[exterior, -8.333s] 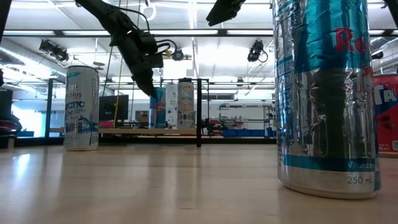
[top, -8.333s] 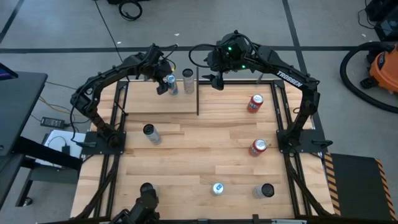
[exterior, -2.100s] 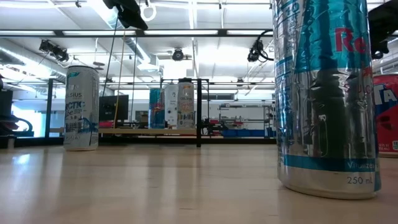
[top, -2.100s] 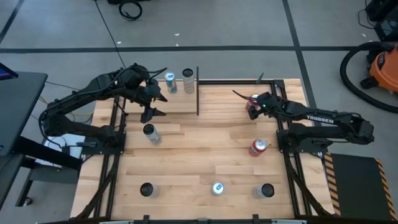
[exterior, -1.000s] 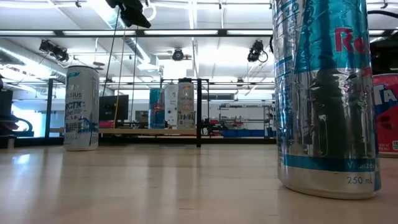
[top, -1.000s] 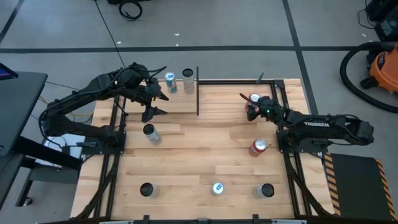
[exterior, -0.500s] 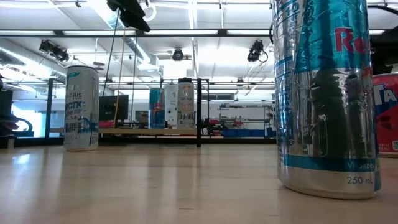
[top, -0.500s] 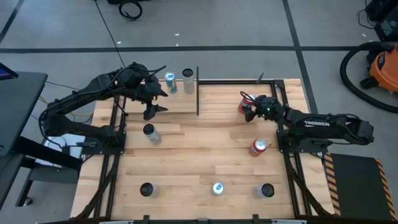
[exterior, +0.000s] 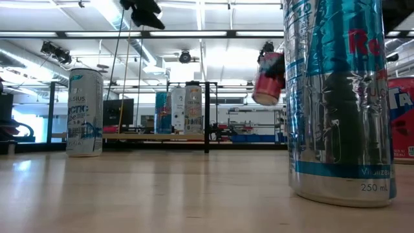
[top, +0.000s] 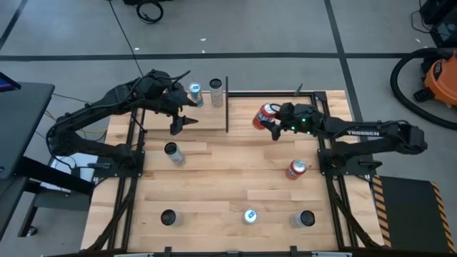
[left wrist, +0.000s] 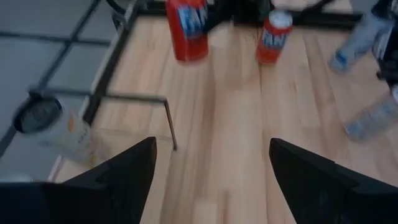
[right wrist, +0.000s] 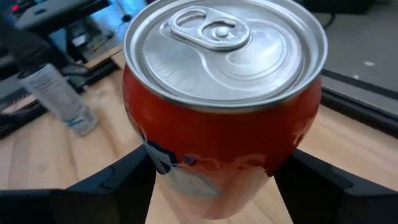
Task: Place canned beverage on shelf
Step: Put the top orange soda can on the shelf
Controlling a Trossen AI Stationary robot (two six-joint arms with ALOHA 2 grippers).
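A red can [top: 265,114] hangs above the table right of the shelf [top: 207,120], with my right gripper [top: 273,123] shut on it. In the low view the red can [exterior: 268,79] is tilted in the air. It fills the right wrist view, where the red can [right wrist: 217,106] sits between the fingers of my right gripper [right wrist: 214,186]. Two cans [top: 196,94] [top: 216,93] stand on the shelf's far edge. My left gripper [top: 182,121] hovers open over the shelf, nothing between its fingers [left wrist: 124,177]. My right gripper pinches the red can's side wall [right wrist: 155,165] between its two fingers [right wrist: 118,183]. The fingers come nearly level from the table's right side. The can is lifted clear of the table and tilted, its top toward the wrist.
Another red can [top: 296,168] stands on the right, a slim can [top: 174,153] near the left arm, and three cans [top: 168,217] [top: 249,215] [top: 305,218] along the near edge. A black rod [top: 227,103] edges the shelf's right side.
My right gripper has lifted the red can clear of the table and carried it up and toward the table's left, nearer the shelf; the can has tipped from upright to tilted.
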